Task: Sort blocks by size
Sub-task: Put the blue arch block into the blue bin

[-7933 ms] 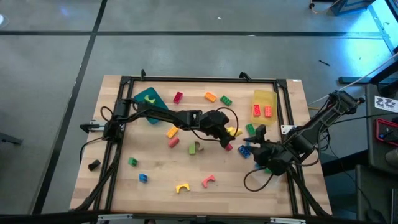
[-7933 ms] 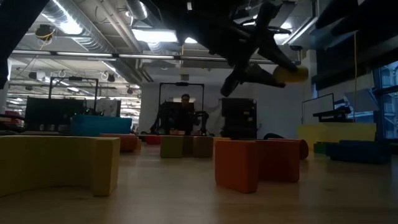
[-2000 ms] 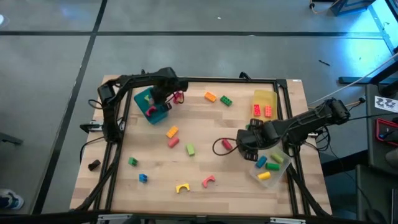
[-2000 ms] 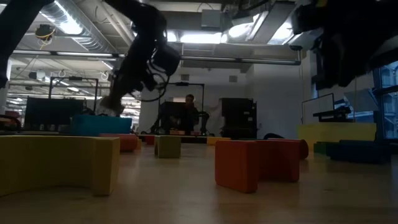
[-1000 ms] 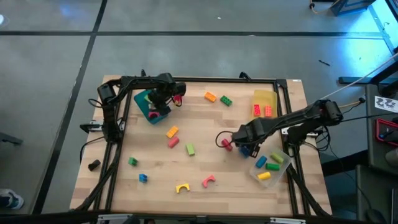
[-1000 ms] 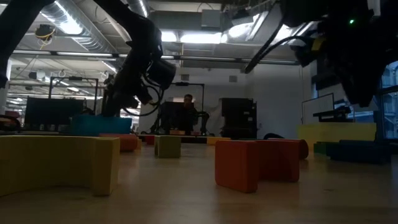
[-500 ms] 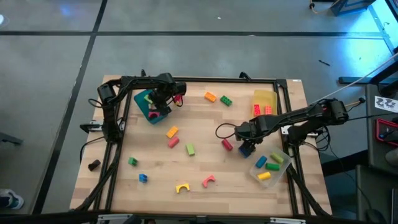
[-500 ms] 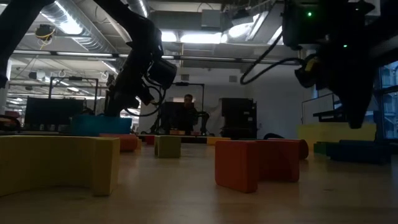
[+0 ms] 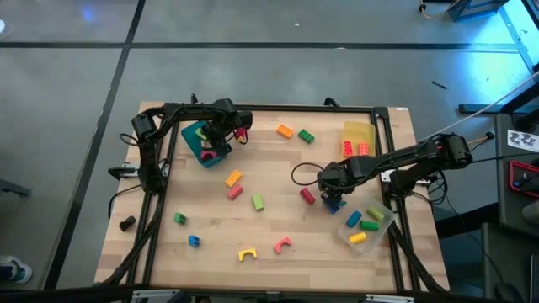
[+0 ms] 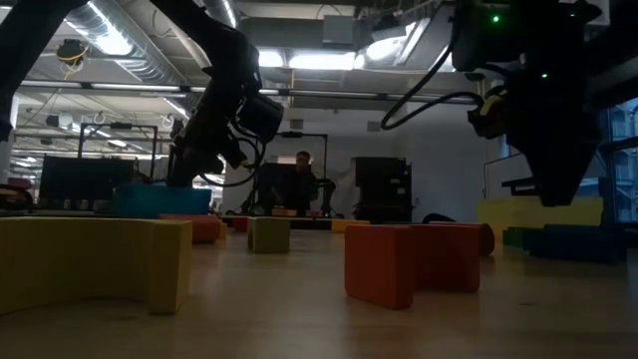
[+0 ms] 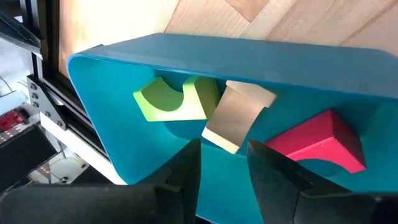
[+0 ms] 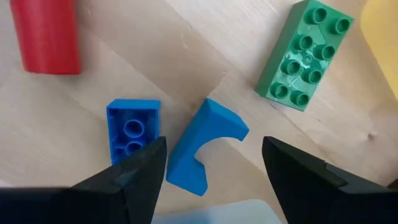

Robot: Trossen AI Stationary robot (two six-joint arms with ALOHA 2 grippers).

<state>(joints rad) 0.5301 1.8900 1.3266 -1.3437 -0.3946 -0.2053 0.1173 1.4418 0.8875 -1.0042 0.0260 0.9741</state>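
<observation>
My right gripper (image 9: 333, 199) (image 12: 213, 152) is open and points down over a blue arch (image 12: 205, 146). One finger stands on each side of the arch without touching it. A blue brick (image 12: 132, 129), a red cylinder (image 12: 50, 37) and a green brick (image 12: 305, 53) lie flat on the wood close by. My left gripper (image 9: 216, 140) (image 11: 224, 152) is open and empty over the teal tray (image 11: 298, 62). That tray holds a green arch (image 11: 168, 99), a pale block (image 11: 236, 115) and a pink arch (image 11: 317, 143). More blocks lie scattered over the table.
A clear tray (image 9: 367, 224) with blue, green and yellow blocks sits at the near right. A yellow tray (image 9: 357, 139) with red bricks sits at the far right. Loose blocks lie mid-table (image 9: 234, 178) and near the front edge (image 9: 246, 253). A small black lump (image 9: 127, 223) lies on the table's left side.
My right gripper has come down toward the blue arch and blue brick, still open. Some blocks have moved.
</observation>
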